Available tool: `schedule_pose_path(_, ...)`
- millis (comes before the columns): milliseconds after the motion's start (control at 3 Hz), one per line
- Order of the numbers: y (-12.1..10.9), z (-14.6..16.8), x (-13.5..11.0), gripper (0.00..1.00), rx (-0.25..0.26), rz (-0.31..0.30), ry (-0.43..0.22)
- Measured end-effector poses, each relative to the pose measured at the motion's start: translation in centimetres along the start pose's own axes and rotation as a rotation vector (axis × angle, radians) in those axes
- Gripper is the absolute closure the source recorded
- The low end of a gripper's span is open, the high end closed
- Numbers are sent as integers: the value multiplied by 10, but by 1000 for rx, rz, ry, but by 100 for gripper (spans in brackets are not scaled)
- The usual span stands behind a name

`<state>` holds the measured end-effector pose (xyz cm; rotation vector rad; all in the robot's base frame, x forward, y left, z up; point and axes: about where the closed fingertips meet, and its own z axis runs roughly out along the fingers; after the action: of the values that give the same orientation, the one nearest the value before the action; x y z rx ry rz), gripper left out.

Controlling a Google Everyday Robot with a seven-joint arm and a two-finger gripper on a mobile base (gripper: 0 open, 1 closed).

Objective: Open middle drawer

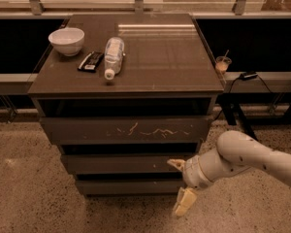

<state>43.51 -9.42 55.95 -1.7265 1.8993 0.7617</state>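
The middle drawer [121, 163] is a plain dark front, shut, below the scratched top front [126, 130] and above the narrower bottom front [128, 186]. My gripper [180, 183] is open, low at the cabinet's right front. Its upper finger [176, 164] lies against or just in front of the right part of the middle drawer front; I cannot tell if it touches. Its lower finger [184, 203] hangs below the bottom drawer, over the floor. The white arm [242, 157] comes in from the right.
On the cabinet top [160, 57] are a white bowl [67, 41], a black flat item [90, 61] and a lying plastic bottle [113, 56]. A cup with a straw [222, 63] and a cable [250, 75] sit on the bench at right. Speckled floor [29, 198] surrounds the cabinet.
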Motion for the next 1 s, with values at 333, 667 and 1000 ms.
schedule_pose_path(333, -22, -8, 31, 0, 5, -269, 128)
schedule_pose_path(667, -26, -16, 51, 0, 20, -457, 205)
schedule_pose_path(1000, -26, -16, 51, 0, 20, -459, 204)
